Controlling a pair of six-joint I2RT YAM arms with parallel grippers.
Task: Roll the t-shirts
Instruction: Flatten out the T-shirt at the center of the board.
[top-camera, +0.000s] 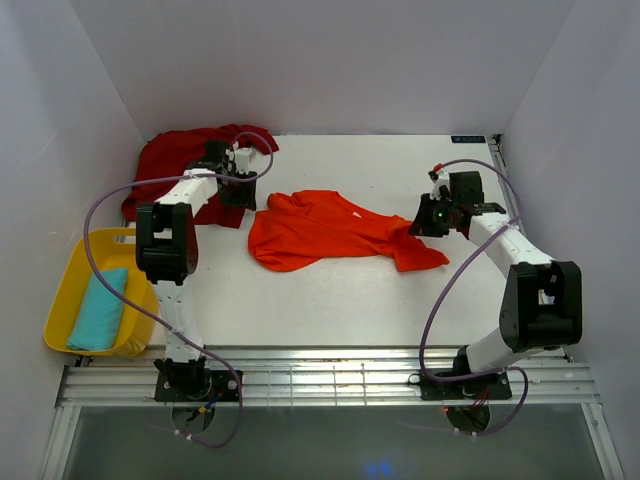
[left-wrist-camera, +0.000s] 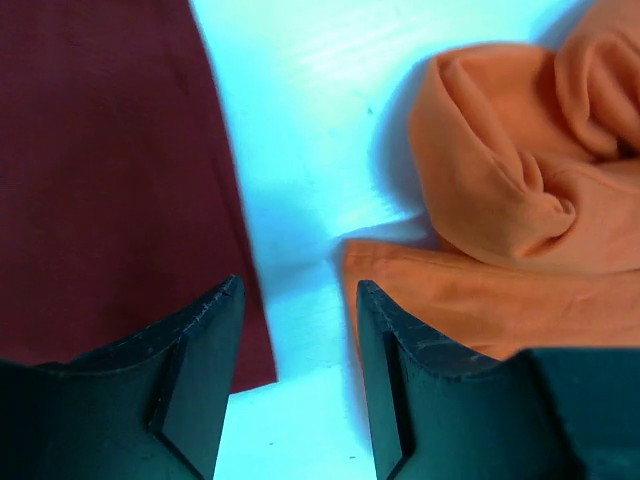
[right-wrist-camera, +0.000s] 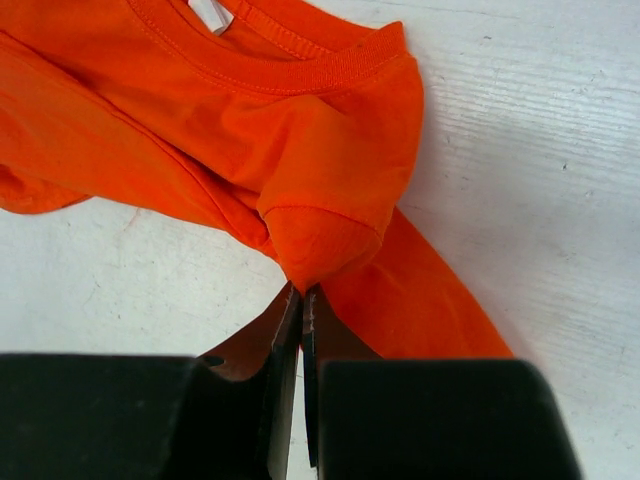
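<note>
Orange cloth lies crumpled at the middle of the white table (top-camera: 330, 300): this is the orange t-shirt (top-camera: 330, 232). The right gripper (right-wrist-camera: 302, 297) is closed tight, pinching a fold of this shirt at its right end, just below the collar. The dark red t-shirt (top-camera: 175, 165) lies bunched at the far left corner. The left gripper (left-wrist-camera: 300, 300) is partly open and holds nothing, positioned over the bare strip of table between the two shirts. A yellow tray (top-camera: 60, 300) off the table's left edge contains a folded teal cloth (top-camera: 98, 308).
</note>
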